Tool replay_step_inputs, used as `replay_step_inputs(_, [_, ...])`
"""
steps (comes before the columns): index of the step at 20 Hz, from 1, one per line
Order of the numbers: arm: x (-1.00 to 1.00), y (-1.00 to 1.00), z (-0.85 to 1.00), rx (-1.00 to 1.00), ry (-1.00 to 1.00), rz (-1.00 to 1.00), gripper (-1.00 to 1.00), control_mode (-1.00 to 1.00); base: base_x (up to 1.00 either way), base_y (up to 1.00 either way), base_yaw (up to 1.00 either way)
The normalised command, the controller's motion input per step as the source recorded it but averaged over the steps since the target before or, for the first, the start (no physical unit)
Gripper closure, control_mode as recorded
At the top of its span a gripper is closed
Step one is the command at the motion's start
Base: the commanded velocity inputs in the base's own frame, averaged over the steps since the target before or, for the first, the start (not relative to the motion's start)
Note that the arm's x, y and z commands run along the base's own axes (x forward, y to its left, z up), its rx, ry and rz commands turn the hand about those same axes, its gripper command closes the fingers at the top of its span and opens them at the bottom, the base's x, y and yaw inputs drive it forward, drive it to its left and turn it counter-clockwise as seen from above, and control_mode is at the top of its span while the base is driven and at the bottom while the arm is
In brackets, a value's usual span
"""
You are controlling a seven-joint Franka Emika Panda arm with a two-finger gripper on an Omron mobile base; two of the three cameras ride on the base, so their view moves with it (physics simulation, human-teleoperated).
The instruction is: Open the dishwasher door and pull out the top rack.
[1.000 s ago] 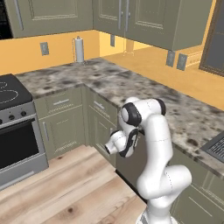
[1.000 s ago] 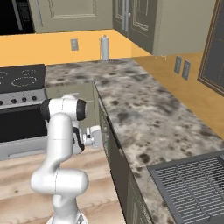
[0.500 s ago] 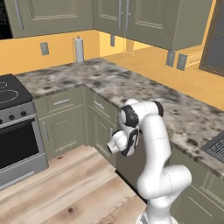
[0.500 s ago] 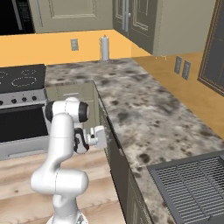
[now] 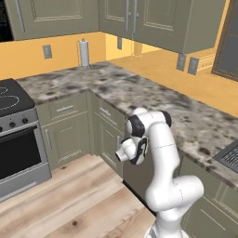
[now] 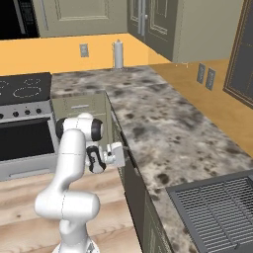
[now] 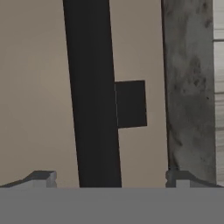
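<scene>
My gripper (image 6: 120, 154) sat low in front of the counter run, wrist turned in toward the cabinet fronts, right at the top edge of the dishwasher door (image 6: 129, 184). In the left base view my gripper (image 5: 122, 155) was plainly visible to the left of my own forearm, just beside the dark door panel (image 5: 135, 174) under the granite countertop (image 5: 186, 116).

Hand view: fingers spread wide, one tip (image 7: 41, 178) at lower left, the other at lower right, nothing between them. Jaws were open, not gripping anything. Straight ahead was the door's tan strip (image 7: 39, 87), with a dark band (image 7: 94, 96) running across it and a small dark square (image 7: 130, 103) beside that band. Speckled countertop (image 7: 188, 83) edge ran along the right side of that view.

Door looked closed, flush with the olive cabinet doors (image 5: 66, 135) next to it. Couldn't see the top rack.

Stove (image 6: 24, 123) stood well apart on the other leg of the counter. Paper towel roll (image 6: 118, 53) was at the back wall. A dark ribbed sink (image 6: 222, 207) sat in the counter near the right base camera.
</scene>
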Motion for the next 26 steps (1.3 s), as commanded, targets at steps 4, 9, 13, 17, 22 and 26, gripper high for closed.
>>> replay_step_inputs(4, [0.23, -0.16, -0.21, 0.0, 0.0, 0.0, -1.0, -1.0, 0.0, 0.0, 0.0])
replay_step_inputs(9, [0.23, -0.13, -0.26, -0.01, 0.0, 0.0, -1.0, -1.0, 0.0, 0.0, 0.0])
replay_step_inputs(13, [0.26, -0.13, -0.24, -0.01, 0.0, -0.01, -1.0, -1.0, 0.0, 0.0, 0.0])
replay_step_inputs(17, [0.3, -0.01, -0.18, -0.01, 0.0, -0.02, 1.0, -1.0, 0.0, 0.0, 0.0])
replay_step_inputs(22, [0.01, 0.08, -0.13, 0.0, 0.0, -0.04, 1.0, -1.0, 0.0, 0.0, 0.0])
replay_step_inputs(26, [-0.35, 0.44, -0.23, 0.0, 0.0, -0.07, 1.0, -1.0, 0.0, 0.0, 0.0])
